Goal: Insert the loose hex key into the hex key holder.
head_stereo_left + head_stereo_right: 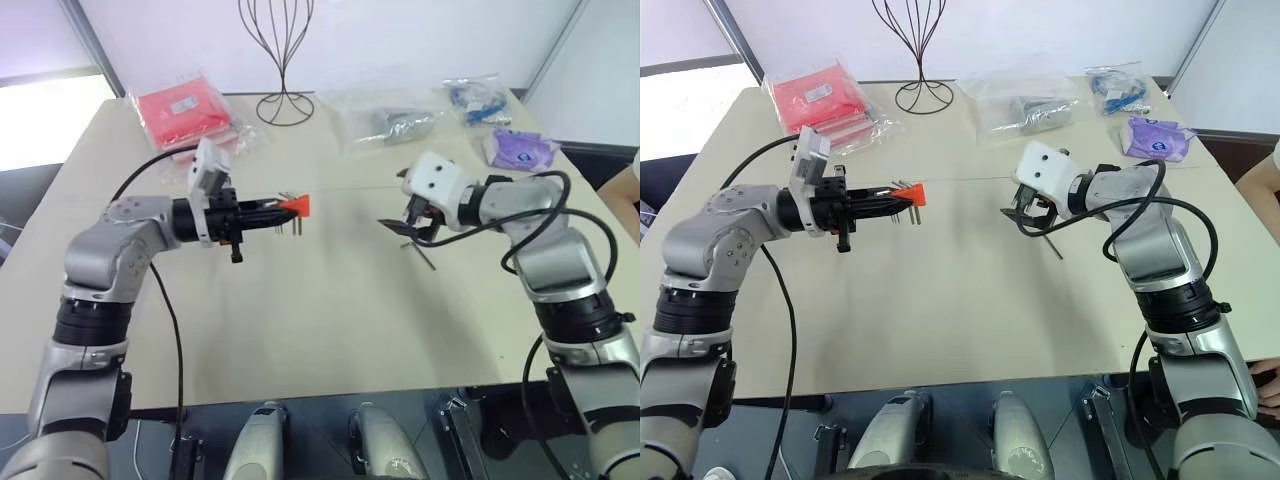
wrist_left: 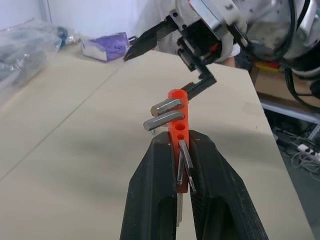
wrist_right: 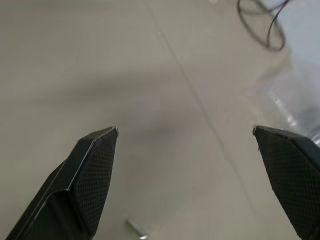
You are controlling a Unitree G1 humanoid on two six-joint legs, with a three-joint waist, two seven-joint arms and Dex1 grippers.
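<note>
Closest in, left of centre in the head views, the left pincer (image 1: 262, 211) is clamped tight on the hex key holder (image 1: 297, 206), the little orange block poking out past its fingertips toward the middle of the frame, held up off the tabletop (image 1: 330, 320). From the left wrist camera you can see the two black fingers (image 2: 155, 200) squeezing the holder's lower half, a couple of grey keys trapped between them and two more short keys jutting sideways near its top. Over on the right of centre, the right pincer (image 1: 408, 226) hangs well above the tabletop with its fingers spread wide and nothing between them. The loose hex key (image 1: 424, 256) lies flat on the tabletop beneath and beside that pincer, a thin dark rod well apart from the holder. Farther back, at the upper left, a red plastic-wrapped packet (image 1: 185, 108); at upper centre, a black wire stand (image 1: 283, 60); and along the upper right, a clear bag (image 1: 395, 120), a blue-filled bag (image 1: 478, 100) and a purple packet (image 1: 520, 148).
</note>
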